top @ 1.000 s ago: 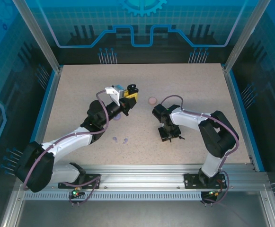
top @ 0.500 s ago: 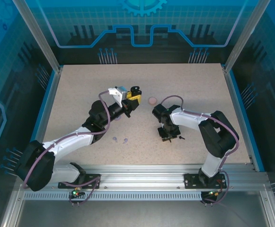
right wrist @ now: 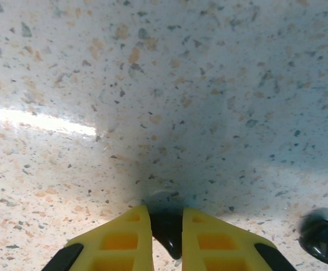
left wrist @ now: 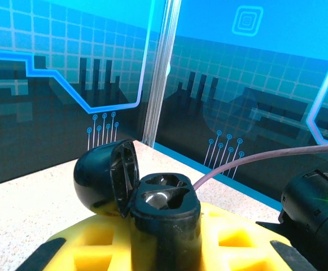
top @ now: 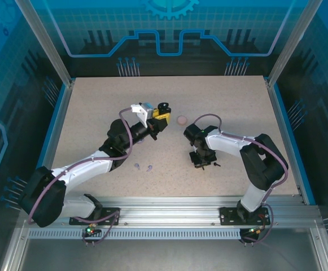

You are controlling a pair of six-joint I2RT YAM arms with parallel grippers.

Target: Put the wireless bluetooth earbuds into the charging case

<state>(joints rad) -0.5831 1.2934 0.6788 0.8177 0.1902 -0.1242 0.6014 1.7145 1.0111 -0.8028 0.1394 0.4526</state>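
Observation:
My left gripper [top: 158,118] is raised above the table middle and is shut on the black charging case [left wrist: 166,212]. The case stands upright between the yellow fingers [left wrist: 90,245], with its lid [left wrist: 104,178] hinged open to the left and both sockets showing. My right gripper [right wrist: 167,221] points straight down at the table, closing on a black earbud [right wrist: 169,232] that touches the surface. A second black earbud [right wrist: 320,240] lies just to its right, also seen as a dark speck [top: 216,165] in the top view. Two lilac earbuds [top: 143,167] lie near the left forearm.
A small pink round case [top: 180,119] sits on the speckled table [top: 231,107] between the two grippers. Blue rails and printed walls bound the table on the left, right and far sides.
The left gripper has carried the open black case a little to the right. The right gripper has stayed low on the table, shifting only slightly.

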